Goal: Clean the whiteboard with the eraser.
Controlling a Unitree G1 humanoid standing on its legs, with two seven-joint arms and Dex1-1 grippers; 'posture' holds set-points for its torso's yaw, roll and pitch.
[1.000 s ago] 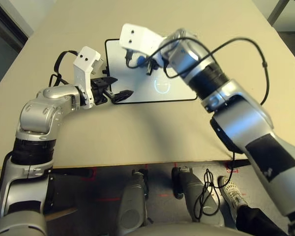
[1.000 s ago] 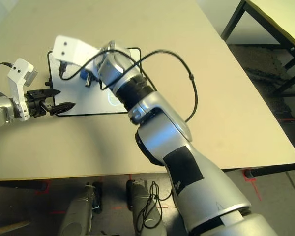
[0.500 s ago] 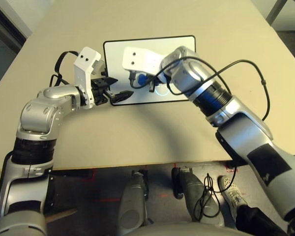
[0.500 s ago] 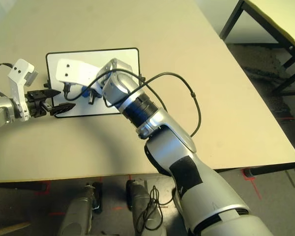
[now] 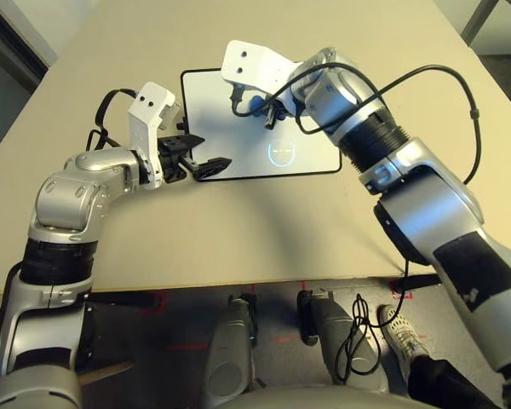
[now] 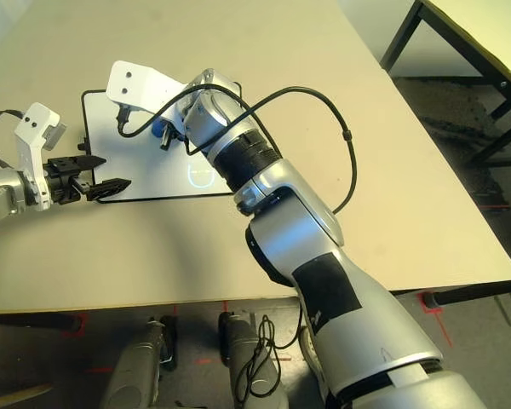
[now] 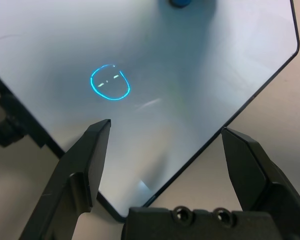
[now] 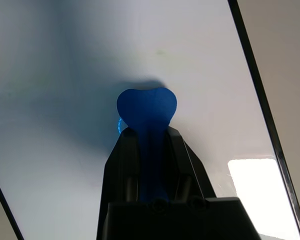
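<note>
Two grippers, right gripper [image 8: 147,142] clamping eraser [image 8: 146,107] on whiteboard [image 5: 238,136], left gripper [image 7: 162,155] spread over board's corner.

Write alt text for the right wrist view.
The right gripper is shut on the blue eraser, whose end is at the whiteboard surface. The board's black frame runs along one side, with tan table beyond it.

Left pincer [image 7: 165,150] spread wide, forearm bent inward and held low. Right pincer [image 8: 146,145] clamped tight, arm stretched far forward across to the left.
</note>
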